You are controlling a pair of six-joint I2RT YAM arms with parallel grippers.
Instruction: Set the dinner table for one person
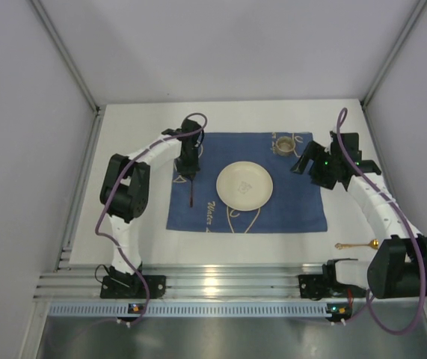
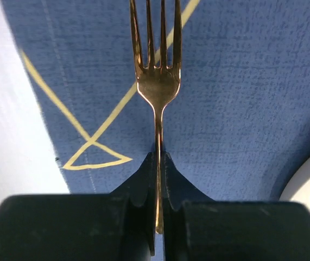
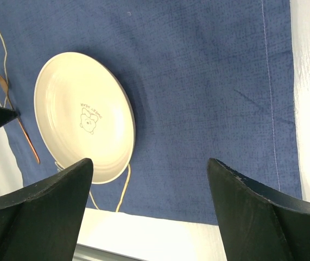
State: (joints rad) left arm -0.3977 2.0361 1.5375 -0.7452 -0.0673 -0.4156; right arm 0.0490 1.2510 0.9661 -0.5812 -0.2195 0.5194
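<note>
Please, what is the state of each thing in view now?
Left gripper: shut on the fork.
Right gripper: open, empty.
Fork: held over the placemat, left of the plate.
Plate: flat on the placemat, empty.
Cup: upright on the placemat.
Spoon: lying on the dinner table, untouched.
Placemat: spread flat.

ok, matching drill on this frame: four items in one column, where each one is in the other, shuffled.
Items:
1. fork
2. plate
3. cup
4. spoon

Places:
A. on the bare dinner table, near right side
B. middle of the placemat
C. clamped in the left claw
D. far right part of the placemat

Pairs: 1-C, 2-B, 3-D, 4-A
</note>
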